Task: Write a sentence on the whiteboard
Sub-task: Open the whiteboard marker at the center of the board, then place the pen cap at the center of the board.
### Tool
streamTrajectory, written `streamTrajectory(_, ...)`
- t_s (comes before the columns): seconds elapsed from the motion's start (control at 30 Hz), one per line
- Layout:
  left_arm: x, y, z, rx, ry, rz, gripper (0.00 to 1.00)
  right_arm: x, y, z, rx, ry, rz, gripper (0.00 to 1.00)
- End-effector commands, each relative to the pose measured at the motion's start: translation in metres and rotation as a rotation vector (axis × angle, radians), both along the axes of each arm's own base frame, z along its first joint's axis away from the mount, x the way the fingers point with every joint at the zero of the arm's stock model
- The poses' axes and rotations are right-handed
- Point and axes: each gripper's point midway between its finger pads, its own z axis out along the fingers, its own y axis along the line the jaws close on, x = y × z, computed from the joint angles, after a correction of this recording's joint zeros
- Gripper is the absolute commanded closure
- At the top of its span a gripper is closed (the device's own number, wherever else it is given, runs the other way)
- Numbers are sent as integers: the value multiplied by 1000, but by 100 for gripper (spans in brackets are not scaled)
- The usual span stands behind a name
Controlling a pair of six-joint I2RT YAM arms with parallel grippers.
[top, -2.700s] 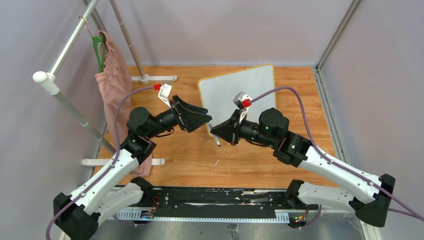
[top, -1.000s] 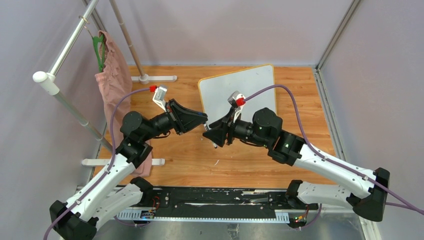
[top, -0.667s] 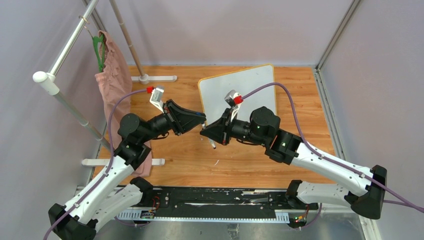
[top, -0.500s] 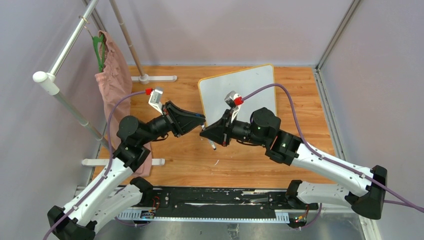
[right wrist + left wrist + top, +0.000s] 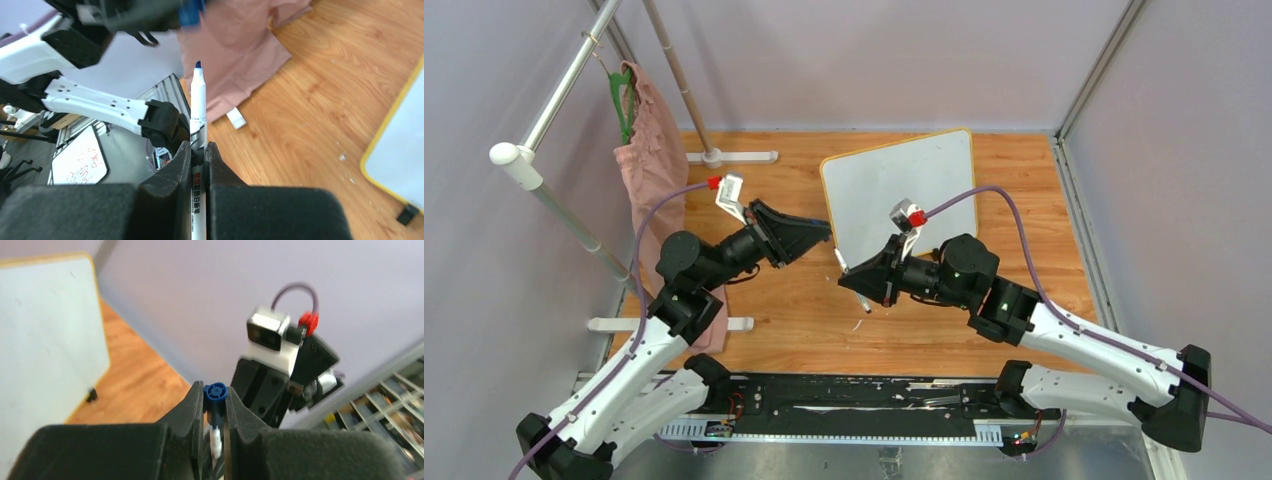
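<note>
Top view: the whiteboard (image 5: 904, 180) sits blank on the far worktop (image 5: 774, 310), probably light, stiff and apt to slide under pen pressure. Left wrist: the left tool (image 5: 215, 396) is clamped on a blue cap (image 5: 215, 391). Right wrist: the right tool (image 5: 198, 150) pinches the uncapped marker (image 5: 198, 100) mid-barrel.

The left arm (image 5: 639, 350) is bending up from its base and pointing the left gripper (image 5: 825, 229) rightward, jaws pinching a blue cap (image 5: 215, 391) between them. The right arm (image 5: 1084, 335) is leaning in from the opposite side, the right gripper (image 5: 846, 276) facing left, near the other but not touching it — jaws clamping a marker (image 5: 198, 100), tip pointing outward.
</note>
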Motion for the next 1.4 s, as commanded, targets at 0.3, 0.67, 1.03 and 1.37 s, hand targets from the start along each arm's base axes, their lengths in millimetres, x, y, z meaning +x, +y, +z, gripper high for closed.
streamTrajectory(0.3,40,44,6,132,-42,355,100,9,-51,-12,-121,-3,-184,100)
streamTrajectory(0.67,62,107,-186,928,373,554,100,42,-150,-66,-460,-42,-576,100)
streamTrajectory(1.03,72,99,-303,1081,644,530,100,41,-162,-77,-453,-32,-614,100)
streamTrajectory(1.37,81,93,-335,1145,698,519,97,35,-175,-82,-442,-21,-634,100)
